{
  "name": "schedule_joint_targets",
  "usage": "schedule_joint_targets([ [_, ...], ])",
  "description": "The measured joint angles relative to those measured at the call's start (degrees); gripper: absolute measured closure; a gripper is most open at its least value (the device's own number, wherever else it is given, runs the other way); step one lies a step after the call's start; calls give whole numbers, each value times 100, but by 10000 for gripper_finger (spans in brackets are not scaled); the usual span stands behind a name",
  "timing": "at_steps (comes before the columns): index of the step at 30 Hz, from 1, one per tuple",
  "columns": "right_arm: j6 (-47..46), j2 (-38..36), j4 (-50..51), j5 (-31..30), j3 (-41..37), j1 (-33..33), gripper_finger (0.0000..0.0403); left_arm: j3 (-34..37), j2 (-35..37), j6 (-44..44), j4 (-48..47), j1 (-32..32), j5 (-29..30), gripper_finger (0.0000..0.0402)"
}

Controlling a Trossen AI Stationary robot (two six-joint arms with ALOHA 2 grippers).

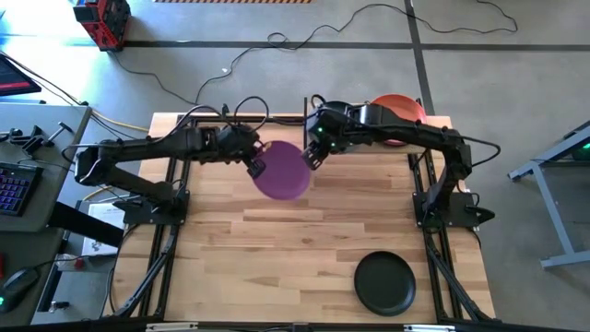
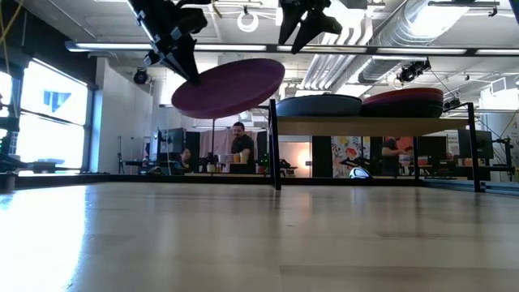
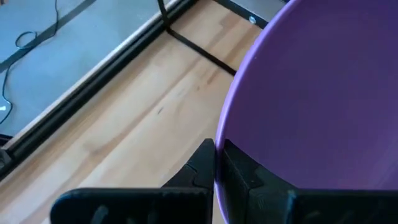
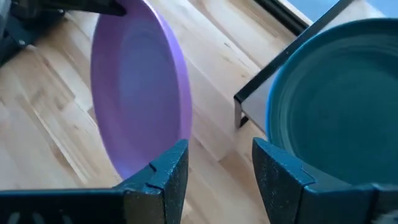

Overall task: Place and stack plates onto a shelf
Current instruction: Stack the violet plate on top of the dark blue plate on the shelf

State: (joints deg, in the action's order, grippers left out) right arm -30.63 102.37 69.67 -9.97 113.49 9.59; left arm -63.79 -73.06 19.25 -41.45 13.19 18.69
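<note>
The left gripper [image 1: 255, 168] pinches the round purple plate [image 1: 282, 170] by its rim, aloft beside the light-wood shelf [image 2: 373, 124], probably handing it to the open-jawed right gripper [image 1: 313, 155].

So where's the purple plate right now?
The purple plate is held off the table by the left gripper, mid-table in the high view, just before the shelf.

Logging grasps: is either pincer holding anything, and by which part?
Left pincer pinches the round purple plate by its rim; right pincer is open, holding nothing.
</note>
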Motion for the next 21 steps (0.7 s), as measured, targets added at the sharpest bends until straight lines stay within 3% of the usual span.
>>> schedule_joint_targets([
  [16,262,0,-143,441,0,338,249,1,-2,-82,935,459,1,401],
  [21,262,0,-143,429,0,419,268,1,-2,-168,1055,470,-1,401],
])
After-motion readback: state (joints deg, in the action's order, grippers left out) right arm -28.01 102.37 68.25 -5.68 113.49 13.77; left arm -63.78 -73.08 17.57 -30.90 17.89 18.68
